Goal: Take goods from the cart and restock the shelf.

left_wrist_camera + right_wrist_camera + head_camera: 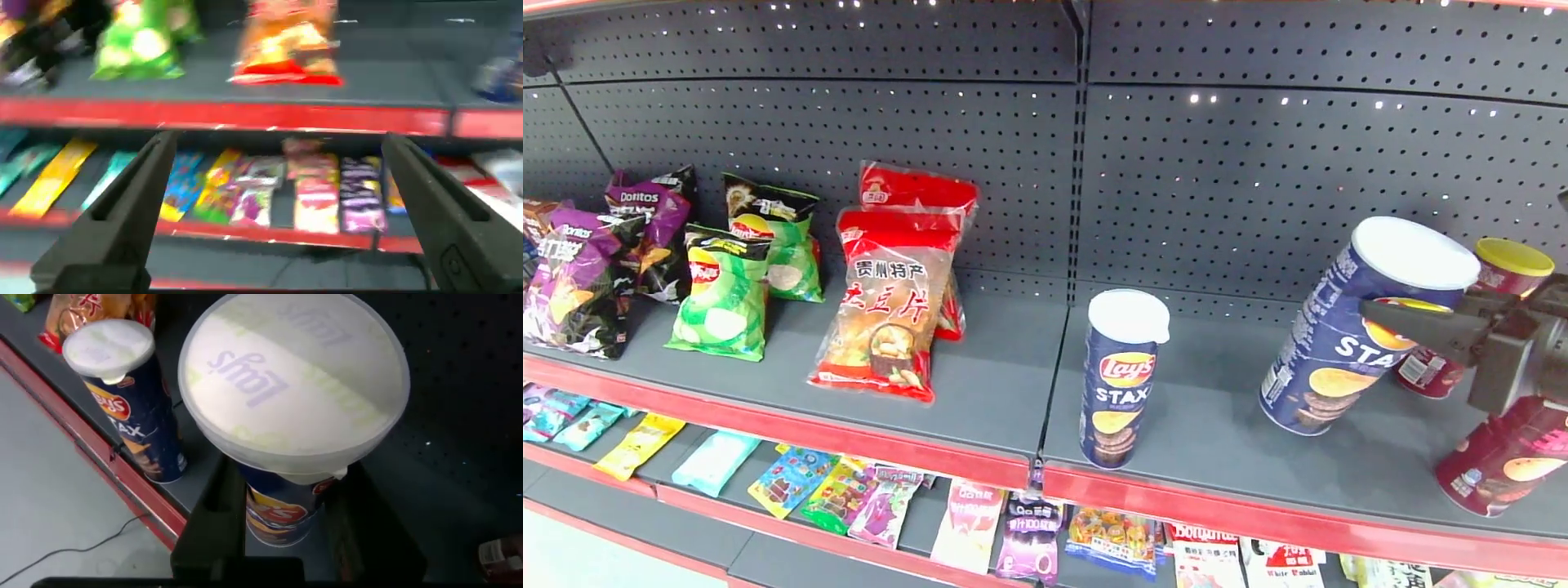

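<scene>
My right gripper (1380, 322) is shut on a dark blue chip can (1327, 351) with a white lid, which it holds tilted over the right part of the grey shelf (1217, 441). I cannot tell whether the can's base touches the shelf. In the right wrist view the can's lid (294, 384) sits above the right gripper (286, 518), with the fingers clamped on its sides. A second, matching blue can (1123, 380) (131, 400) stands upright near the shelf's front edge. My left gripper (278, 220) is open and holds nothing, in front of the lower shelf.
Red chip cans (1507, 453) stand at the far right, one with a yellow lid (1512, 260) behind the held can. Snack bags (890, 318) and green bags (723, 294) fill the shelf's left half. Candy packets (319, 192) line the lower shelf.
</scene>
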{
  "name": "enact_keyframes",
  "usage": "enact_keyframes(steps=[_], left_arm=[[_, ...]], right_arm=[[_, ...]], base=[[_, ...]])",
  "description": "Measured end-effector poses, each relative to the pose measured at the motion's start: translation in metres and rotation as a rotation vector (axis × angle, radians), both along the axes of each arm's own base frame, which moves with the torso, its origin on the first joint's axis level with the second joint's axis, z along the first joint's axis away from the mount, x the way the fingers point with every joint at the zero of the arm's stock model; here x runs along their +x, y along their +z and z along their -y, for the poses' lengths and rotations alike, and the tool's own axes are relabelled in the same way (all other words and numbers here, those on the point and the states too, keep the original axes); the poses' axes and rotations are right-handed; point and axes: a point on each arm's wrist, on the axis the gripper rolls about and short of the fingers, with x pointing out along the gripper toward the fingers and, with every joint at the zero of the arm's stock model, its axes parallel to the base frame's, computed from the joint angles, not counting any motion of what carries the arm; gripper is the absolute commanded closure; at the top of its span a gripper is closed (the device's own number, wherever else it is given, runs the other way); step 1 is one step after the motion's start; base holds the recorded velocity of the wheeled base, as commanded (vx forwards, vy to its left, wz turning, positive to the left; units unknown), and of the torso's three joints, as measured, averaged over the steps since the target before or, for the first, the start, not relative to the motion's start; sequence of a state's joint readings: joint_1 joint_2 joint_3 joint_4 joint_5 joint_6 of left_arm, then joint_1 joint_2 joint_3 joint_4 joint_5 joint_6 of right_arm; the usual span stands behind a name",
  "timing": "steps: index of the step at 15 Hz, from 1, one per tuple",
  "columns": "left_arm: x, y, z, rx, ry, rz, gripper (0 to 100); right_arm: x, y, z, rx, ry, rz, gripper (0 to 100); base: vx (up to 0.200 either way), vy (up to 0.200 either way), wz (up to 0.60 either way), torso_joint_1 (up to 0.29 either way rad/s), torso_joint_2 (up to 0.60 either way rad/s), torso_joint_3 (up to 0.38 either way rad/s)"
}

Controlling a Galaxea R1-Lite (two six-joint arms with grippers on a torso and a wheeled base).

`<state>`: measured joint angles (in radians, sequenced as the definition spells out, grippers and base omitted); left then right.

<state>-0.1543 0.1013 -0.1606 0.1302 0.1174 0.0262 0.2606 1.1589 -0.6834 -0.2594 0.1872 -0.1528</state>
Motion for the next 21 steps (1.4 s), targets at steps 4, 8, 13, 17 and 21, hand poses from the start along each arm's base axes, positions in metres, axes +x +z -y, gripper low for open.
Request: enact_keyframes(steps=[4, 8, 13, 17, 21], left_arm=[[-0.006, -0.001, 0.005, -0.038, 0.198, -0.084, 0], [0.003, -0.017, 0.008, 0.004, -0.006, 0.067, 0], [0.003, -0.027, 0.007, -0.008, 0.014, 0.114, 0], [0.003, -0.030, 0.007, -0.031, 0.015, 0.099, 0], [0.003, -0.034, 0.007, -0.006, 0.008, 0.066, 0]], right_arm=[[0.009, -0.005, -0.003, -0.012, 0.004, -0.031, 100], [0.012, -0.008, -0.004, -0.016, 0.004, -0.043, 100], [0.013, -0.012, -0.004, -0.023, 0.005, -0.057, 100], [0.012, -0.012, -0.004, -0.022, 0.004, -0.058, 100], [0.011, -0.012, -0.004, -0.020, 0.004, -0.054, 100]], base=[[0.000, 0.000, 0.00, 0.000, 0.00, 0.000], [0.000, 0.000, 0.00, 0.000, 0.00, 0.000], [0.000, 0.000, 0.00, 0.000, 0.00, 0.000], [0.000, 0.000, 0.00, 0.000, 0.00, 0.000], [0.000, 0.000, 0.00, 0.000, 0.00, 0.000]])
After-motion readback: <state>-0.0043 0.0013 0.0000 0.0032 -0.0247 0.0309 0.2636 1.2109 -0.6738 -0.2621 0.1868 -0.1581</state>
